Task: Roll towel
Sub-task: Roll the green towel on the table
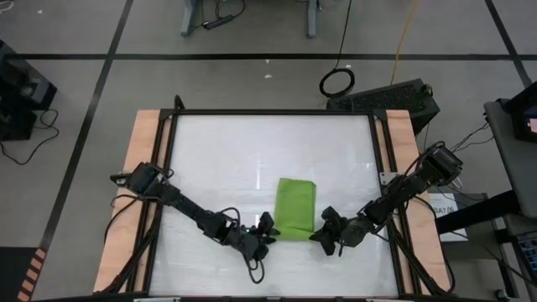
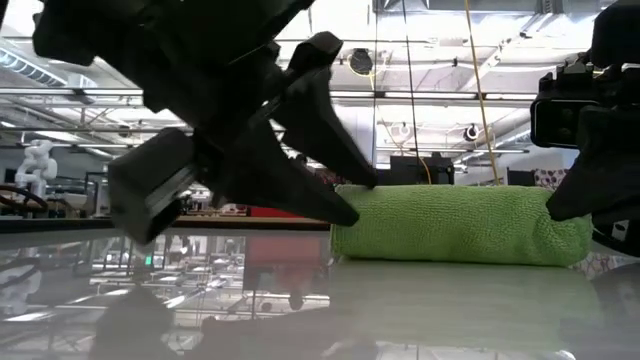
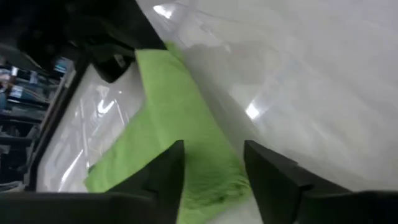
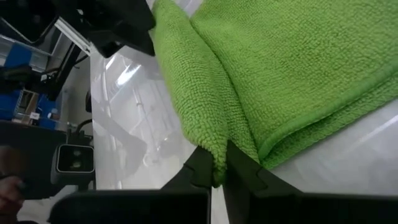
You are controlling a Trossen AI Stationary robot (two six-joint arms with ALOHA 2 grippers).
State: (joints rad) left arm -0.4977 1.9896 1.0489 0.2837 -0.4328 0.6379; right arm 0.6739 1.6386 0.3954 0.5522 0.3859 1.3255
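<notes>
The lime-green towel (image 1: 295, 207) lies folded on the glossy white table, near the middle. Its near edge (image 2: 460, 225) stands up as a thick, rounded roll. My left gripper (image 1: 267, 227) is at the left end of that near edge. It is open, one finger on either side of the towel's corner (image 3: 208, 177). My right gripper (image 1: 325, 228) is at the right end of the same edge, shut on the towel. My left gripper's open fingers (image 2: 350, 190) reach the roll's left end; whether they touch it I cannot tell. My right gripper pinches a folded ridge of the towel (image 4: 214, 152) between its two fingers, at the near right corner, several layers thick. Its fingers slant down from the table's right. The towel rests on the table.
Wooden rails (image 1: 144, 168) and a black frame border the table on both sides. The far third of the white surface (image 1: 252, 143) holds nothing. Beyond the far right corner, a black box (image 1: 394, 96) and a coiled cable (image 1: 336, 81) lie on the floor.
</notes>
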